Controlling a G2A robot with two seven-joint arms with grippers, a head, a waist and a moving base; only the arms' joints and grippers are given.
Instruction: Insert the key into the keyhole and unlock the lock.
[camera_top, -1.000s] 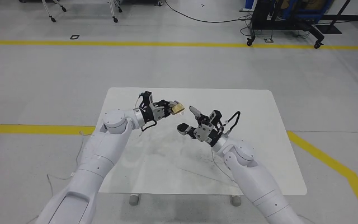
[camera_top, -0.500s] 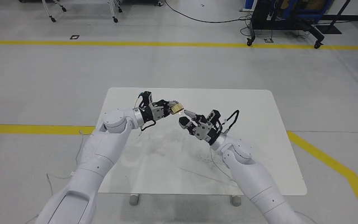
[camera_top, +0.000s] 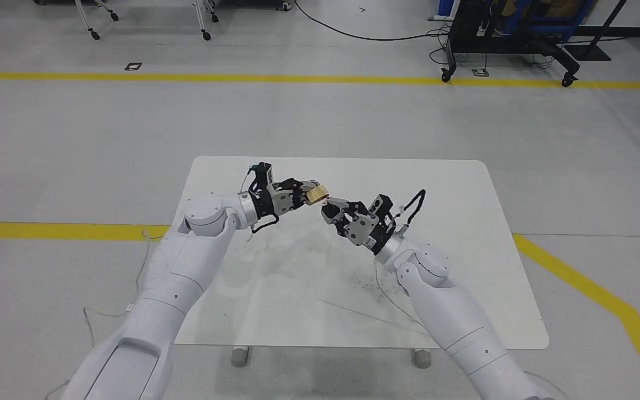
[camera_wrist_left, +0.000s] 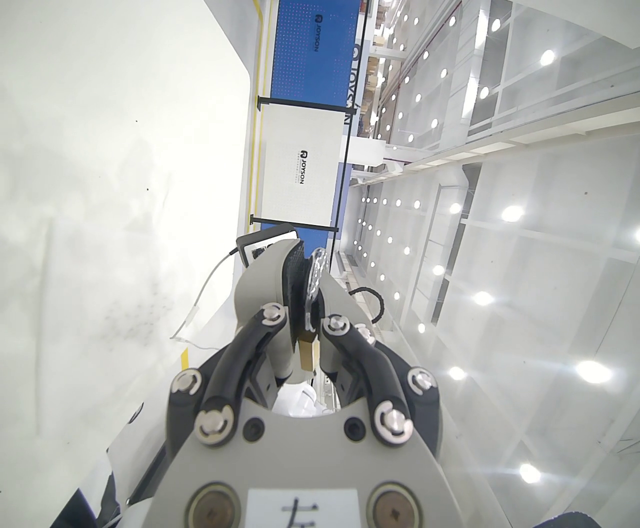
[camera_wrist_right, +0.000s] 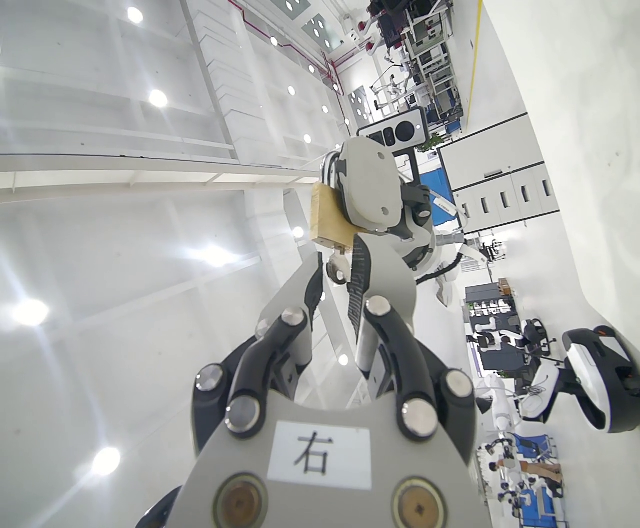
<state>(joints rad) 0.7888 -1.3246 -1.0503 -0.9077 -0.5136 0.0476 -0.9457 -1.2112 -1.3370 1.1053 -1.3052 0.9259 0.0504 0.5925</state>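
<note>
While the step in hand looks to be seating the key, both task items hang in the air over the table (camera_top: 450, 285). They sit about midway between its left and right edges and nearer its far edge than its near one.

Nearest: the right gripper (camera_wrist_right: 339, 257) is closing on the key's round head. The blade is already in the keyhole of the lock (camera_wrist_right: 326, 215). Whether the blade has entered fully, I cannot tell.

Just beyond: the left gripper (camera_wrist_left: 306, 280) is pressed together on the brass lock's shackle, with the keyhole face turned toward the right gripper.

Orientation: the key's long axis runs from the near-right corner's side toward the far-left, tip leading. The lock's long axis lies roughly on the same line.

Judgement for doing it well:
- Keep the two axes collinear and advance straight along them with light force, the left gripper bracing.
- If the key binds, back off slightly and correct the blade's roll rather than push.
- Turn only once the blade is fully home.
</note>
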